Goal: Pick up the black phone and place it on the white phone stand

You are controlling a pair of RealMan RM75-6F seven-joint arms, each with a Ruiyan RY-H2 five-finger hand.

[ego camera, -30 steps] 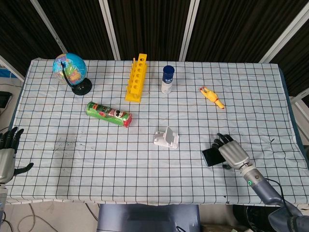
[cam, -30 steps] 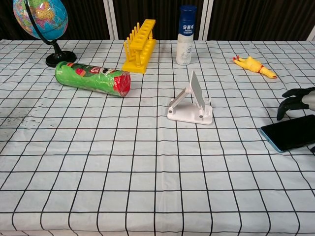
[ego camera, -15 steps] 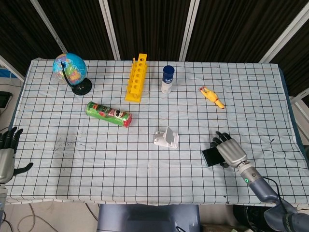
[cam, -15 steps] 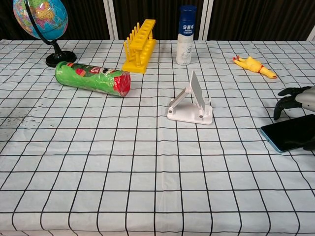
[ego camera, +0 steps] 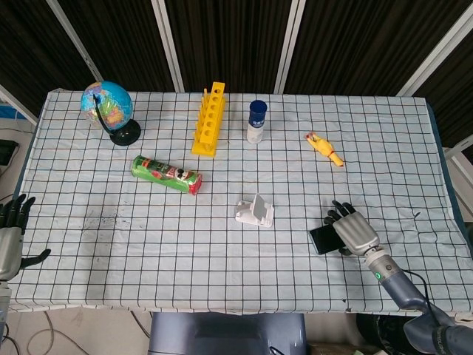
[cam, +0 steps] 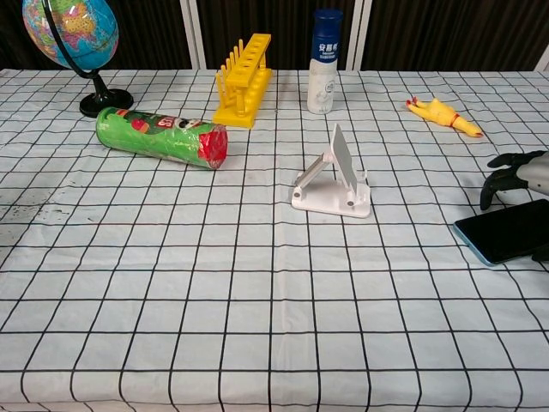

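The black phone (ego camera: 322,239) lies flat on the checked cloth at the right, its left end showing from under my right hand (ego camera: 353,231). That hand sits over the phone's right part with its fingers spread past the far edge. In the chest view the phone (cam: 506,232) rests on the table, and the dark fingertips (cam: 502,178) of the right hand curl down just behind it. The white phone stand (ego camera: 256,211) stands empty to the left of the phone, also seen in the chest view (cam: 334,180). My left hand (ego camera: 9,235) hangs open off the table's left edge.
A green snack can (ego camera: 166,174) lies on its side at mid-left. A globe (ego camera: 108,109), a yellow tube rack (ego camera: 209,118) and a blue-capped white bottle (ego camera: 256,122) line the back. A yellow rubber chicken (ego camera: 324,149) lies behind the phone.
My right hand has shifted only slightly over the phone. The phone, the stand and the left hand have stayed where they were.
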